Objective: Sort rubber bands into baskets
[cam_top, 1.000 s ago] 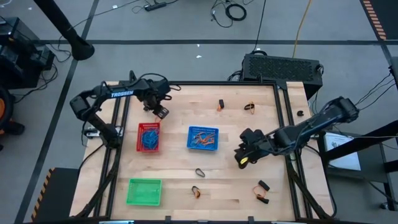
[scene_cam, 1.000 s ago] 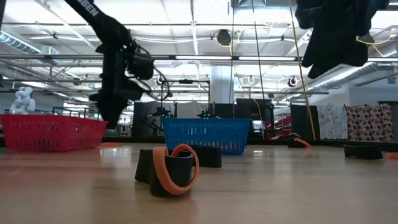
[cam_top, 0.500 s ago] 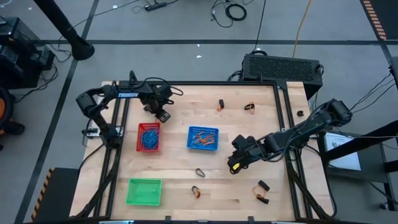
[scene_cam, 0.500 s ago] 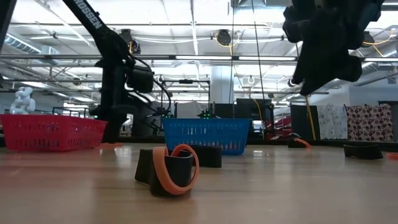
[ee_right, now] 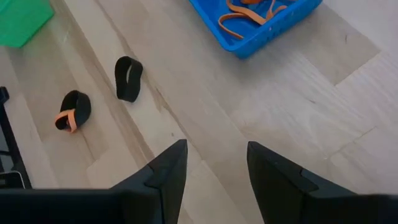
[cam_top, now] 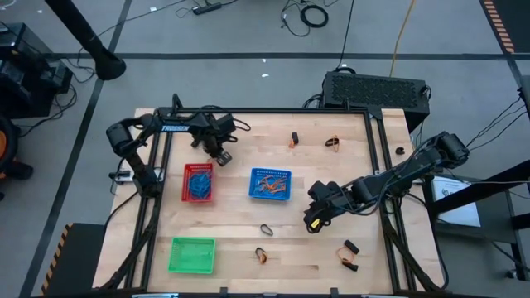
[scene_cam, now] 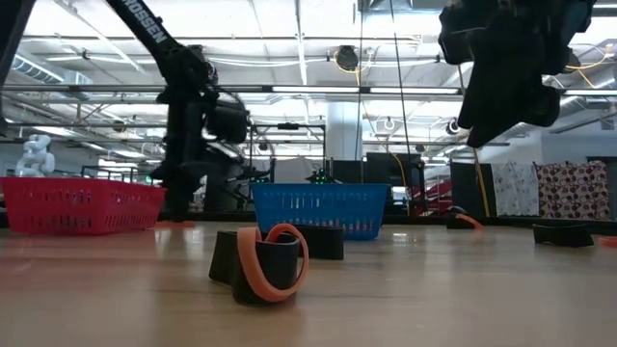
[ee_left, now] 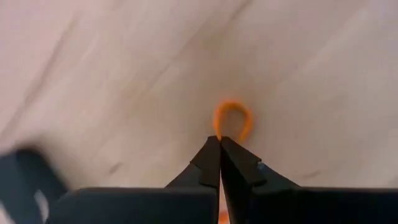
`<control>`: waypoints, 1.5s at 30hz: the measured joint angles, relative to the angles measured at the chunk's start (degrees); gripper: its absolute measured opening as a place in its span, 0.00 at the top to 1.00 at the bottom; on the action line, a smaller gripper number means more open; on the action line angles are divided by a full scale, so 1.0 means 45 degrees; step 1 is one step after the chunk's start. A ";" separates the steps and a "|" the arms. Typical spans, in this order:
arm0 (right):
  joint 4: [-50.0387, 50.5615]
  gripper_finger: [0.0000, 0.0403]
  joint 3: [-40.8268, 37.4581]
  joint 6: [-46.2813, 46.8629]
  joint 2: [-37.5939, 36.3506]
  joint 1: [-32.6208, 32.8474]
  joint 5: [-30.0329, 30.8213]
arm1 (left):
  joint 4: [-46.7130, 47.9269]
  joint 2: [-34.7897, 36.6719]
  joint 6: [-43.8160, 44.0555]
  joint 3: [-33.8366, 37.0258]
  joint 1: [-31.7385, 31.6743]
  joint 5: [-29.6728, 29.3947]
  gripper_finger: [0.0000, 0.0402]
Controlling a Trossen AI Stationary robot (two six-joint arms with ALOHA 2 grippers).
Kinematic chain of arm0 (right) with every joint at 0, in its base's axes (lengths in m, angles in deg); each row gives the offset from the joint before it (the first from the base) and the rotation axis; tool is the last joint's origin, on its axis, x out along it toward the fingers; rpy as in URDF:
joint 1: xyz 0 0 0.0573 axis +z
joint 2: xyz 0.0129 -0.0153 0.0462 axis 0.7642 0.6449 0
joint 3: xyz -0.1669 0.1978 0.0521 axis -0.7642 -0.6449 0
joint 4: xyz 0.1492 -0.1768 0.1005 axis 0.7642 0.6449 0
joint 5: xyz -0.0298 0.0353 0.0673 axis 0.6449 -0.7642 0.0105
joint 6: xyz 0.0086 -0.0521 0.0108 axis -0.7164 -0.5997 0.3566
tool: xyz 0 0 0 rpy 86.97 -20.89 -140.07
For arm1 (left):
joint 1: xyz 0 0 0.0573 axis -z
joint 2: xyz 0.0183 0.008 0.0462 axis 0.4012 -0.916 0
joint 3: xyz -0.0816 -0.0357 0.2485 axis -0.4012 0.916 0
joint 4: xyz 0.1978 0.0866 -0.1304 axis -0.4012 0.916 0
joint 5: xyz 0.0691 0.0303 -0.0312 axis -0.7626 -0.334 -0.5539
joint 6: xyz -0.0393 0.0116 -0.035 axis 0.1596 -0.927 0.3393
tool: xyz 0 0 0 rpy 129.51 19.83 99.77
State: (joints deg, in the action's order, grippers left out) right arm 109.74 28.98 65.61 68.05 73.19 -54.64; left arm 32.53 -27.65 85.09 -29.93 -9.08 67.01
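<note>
An orange rubber band (ee_left: 232,119) is pinched at the bench (cam_top: 315,178) by the closed left hand (ee_left: 219,144).

The right hand (ee_right: 212,157) is held parted and empty, right of the blue basket (cam_top: 270,184); black rubber bands (ee_right: 128,78) are scattered nearer.

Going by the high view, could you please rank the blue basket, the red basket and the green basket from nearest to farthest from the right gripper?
From the right gripper:
1. The blue basket, just beyond it toward the table's middle.
2. The red basket, past the blue one on the left arm's side.
3. The green basket, at the near left corner.
The red and green baskets are nearly too close to call.
</note>
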 joint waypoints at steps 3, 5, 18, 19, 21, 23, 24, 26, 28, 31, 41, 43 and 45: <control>0.0005 0.60 0.0000 -0.0627 0.0000 0.0000 -0.0260 | -0.0427 0.0031 0.0523 -0.0445 0.0687 0.0094 0.99; 0.0057 0.60 0.0000 -0.1075 0.0000 0.0000 -0.0291 | -0.0731 0.0005 0.0984 -0.0781 0.1218 0.0086 0.99; 0.0950 0.60 0.0001 -0.3641 -0.0059 -0.0001 -0.0297 | -0.3852 0.0034 0.4113 -0.3293 0.5002 0.0509 0.99; 0.1069 0.60 0.0005 -0.3866 -0.0063 -0.0007 -0.0297 | -0.4031 0.0034 0.4370 -0.3452 0.5234 0.0349 0.99; 0.1362 0.60 0.0005 -0.4320 -0.0067 -0.0005 -0.0297 | -0.4329 0.0037 0.4861 -0.3722 0.5691 0.0029 1.00; 0.1590 0.60 0.0005 -0.4797 -0.0083 -0.0023 -0.0294 | -0.4755 0.0039 0.5404 -0.3803 0.6158 -0.0367 1.00; 0.1698 0.60 0.0005 -0.5071 -0.0083 -0.0036 -0.0293 | -0.4868 0.0017 0.5636 -0.3806 0.6374 -0.0628 1.00; 0.1883 0.60 0.0005 -0.5683 -0.0083 -0.0081 -0.0297 | -0.4907 -0.0146 0.6142 -0.3805 0.6760 -0.1135 1.00; 0.2051 0.60 0.0005 -0.6270 -0.0083 -0.0121 -0.0293 | -0.4909 -0.0433 0.6668 -0.3801 0.7038 -0.1532 1.00; 0.2419 0.60 0.0005 -0.7092 -0.0083 -0.0121 -0.0293 | -0.4948 -0.0971 0.7472 -0.3801 0.7359 -0.1724 1.00; 0.3136 0.60 0.0010 -0.8304 -0.0083 -0.0085 -0.0293 | -0.5050 -0.1749 0.8826 -0.3791 0.7772 -0.1744 0.94; 0.3201 0.60 0.0010 -0.8304 -0.0083 -0.0083 -0.0293 | -0.5010 -0.1713 0.8772 -0.3791 0.7782 -0.1797 0.90; 0.3202 0.60 0.0010 -0.8304 -0.0083 -0.0080 -0.0293 | -0.5026 -0.1644 0.8769 -0.3791 0.7777 -0.1787 0.86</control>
State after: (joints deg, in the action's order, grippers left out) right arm 124.15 29.02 28.25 67.68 72.83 -55.96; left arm 9.91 -35.05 124.55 -46.99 25.91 58.97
